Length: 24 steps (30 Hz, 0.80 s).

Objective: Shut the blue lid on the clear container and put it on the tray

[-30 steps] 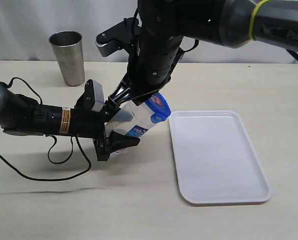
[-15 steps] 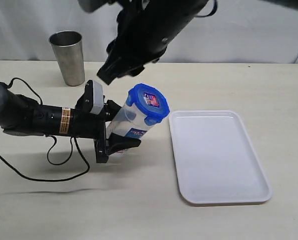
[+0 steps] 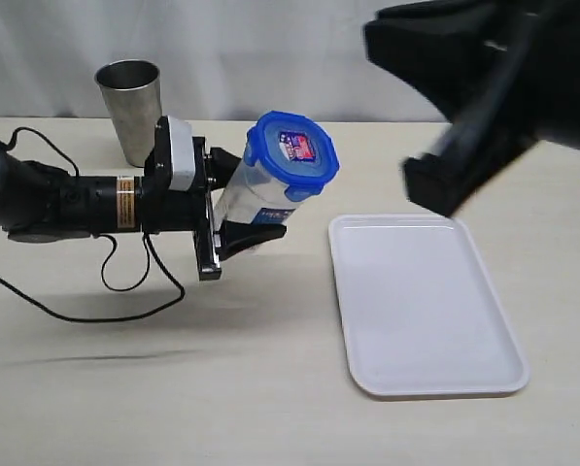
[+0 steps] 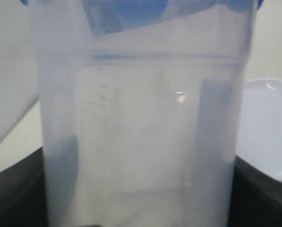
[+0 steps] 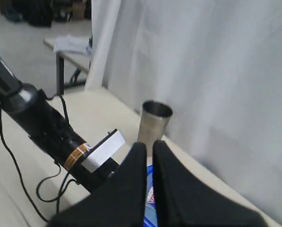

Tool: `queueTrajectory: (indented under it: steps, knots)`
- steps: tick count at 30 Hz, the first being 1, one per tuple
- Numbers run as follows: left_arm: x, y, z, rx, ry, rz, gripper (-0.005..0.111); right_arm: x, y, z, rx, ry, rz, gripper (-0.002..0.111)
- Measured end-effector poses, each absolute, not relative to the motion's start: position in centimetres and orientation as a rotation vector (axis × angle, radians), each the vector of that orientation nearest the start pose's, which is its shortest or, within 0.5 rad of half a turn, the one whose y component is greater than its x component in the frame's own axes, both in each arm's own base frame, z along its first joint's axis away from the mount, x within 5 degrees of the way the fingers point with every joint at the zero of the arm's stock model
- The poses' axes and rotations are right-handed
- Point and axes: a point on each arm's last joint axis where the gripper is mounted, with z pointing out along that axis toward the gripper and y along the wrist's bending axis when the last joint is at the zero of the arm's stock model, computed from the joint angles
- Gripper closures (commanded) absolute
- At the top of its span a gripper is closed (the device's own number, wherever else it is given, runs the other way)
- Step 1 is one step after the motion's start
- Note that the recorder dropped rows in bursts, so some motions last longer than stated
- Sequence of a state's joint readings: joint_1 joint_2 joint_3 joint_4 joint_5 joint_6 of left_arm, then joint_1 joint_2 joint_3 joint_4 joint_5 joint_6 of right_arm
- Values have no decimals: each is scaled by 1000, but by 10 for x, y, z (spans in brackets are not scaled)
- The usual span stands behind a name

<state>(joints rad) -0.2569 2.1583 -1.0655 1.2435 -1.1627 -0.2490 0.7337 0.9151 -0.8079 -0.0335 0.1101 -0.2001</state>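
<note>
Lifted since before: tall clear plastic container point(image 3: 255, 194), translucent blue snap lid point(image 3: 294, 153) seated on top, hangs tilted above the table, left pincer point(image 3: 239, 199) clamped round its lower body. Right pincer point(image 5: 149, 151) has pulled away, fingers pressed together. Flat white plastic tray point(image 3: 435, 388) lies apart to the container's right; grey steel tumbler point(image 3: 132, 112) stands behind.

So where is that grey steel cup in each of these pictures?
Exterior view: the grey steel cup stands upper left, at the far edge of the table.
Left wrist view: not in it; the tall clear plastic container fills the picture.
Right wrist view: near the centre, just beyond the right tool.
Shared landmark: the translucent blue plastic lid, seen in all three.
</note>
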Motion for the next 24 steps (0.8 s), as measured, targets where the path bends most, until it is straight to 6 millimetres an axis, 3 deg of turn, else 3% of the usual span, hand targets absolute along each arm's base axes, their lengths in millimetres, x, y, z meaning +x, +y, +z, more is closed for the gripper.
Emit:
queueTrajectory:
  steps: [4,9,13,20,24]
  knots:
    - [367,-188,132,1400,1214,-585,107,112,101,358,-715,1375,405,103]
    - [378,-229,135,1612,1218,-253,107,83,76,338,-672,1286,419,103]
    - [376,-269,150,1812,991,52,107,62,56,323,-634,1208,428,103]
    - [353,-332,171,2097,567,547,107,56,51,312,-626,1189,429,103]
    - [336,-349,171,2232,365,745,107,56,51,312,-626,1189,429,103]
